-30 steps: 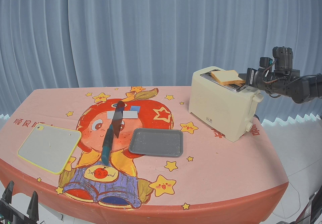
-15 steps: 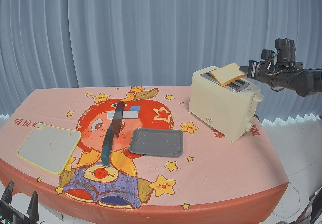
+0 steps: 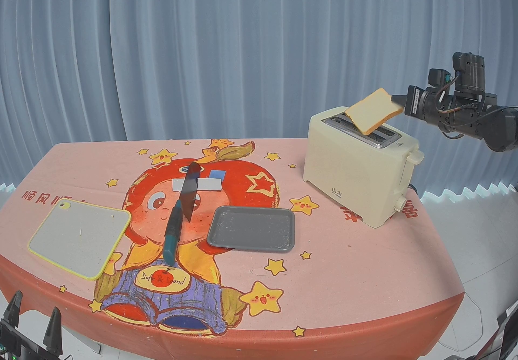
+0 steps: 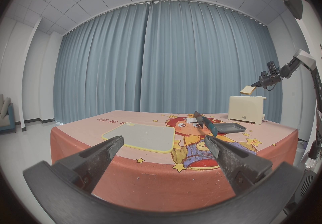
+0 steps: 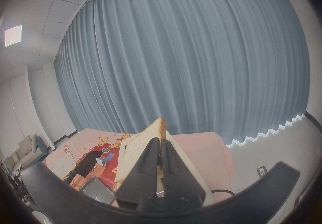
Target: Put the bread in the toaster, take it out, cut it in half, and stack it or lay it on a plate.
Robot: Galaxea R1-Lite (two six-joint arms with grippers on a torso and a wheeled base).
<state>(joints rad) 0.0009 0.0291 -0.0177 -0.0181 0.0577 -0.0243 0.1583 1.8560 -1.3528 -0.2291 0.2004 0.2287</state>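
Note:
A slice of bread (image 3: pixel 373 110) hangs tilted just above the slots of the cream toaster (image 3: pixel 360 164) at the table's right rear. My right gripper (image 3: pixel 400 102) is shut on the slice's far edge; the right wrist view shows the bread (image 5: pixel 142 145) clamped between the closed fingers. Off the table's near left corner my left gripper (image 4: pixel 164 149) stands open and holds nothing. A knife (image 3: pixel 179 210) with a teal handle lies mid-table beside the grey plate (image 3: pixel 252 228). The cutting board (image 3: pixel 80 237) lies at the left.
The rectangular table (image 3: pixel 350 280) wears a pink cartoon cloth and drops off at the near edge. A blue curtain hangs close behind the toaster. White and blue tape patches (image 3: pixel 208 181) lie at the knife blade.
My right gripper has lifted the bread up off the toaster top and drawn slightly right, tilting the slice more steeply. The left arm has stayed put.

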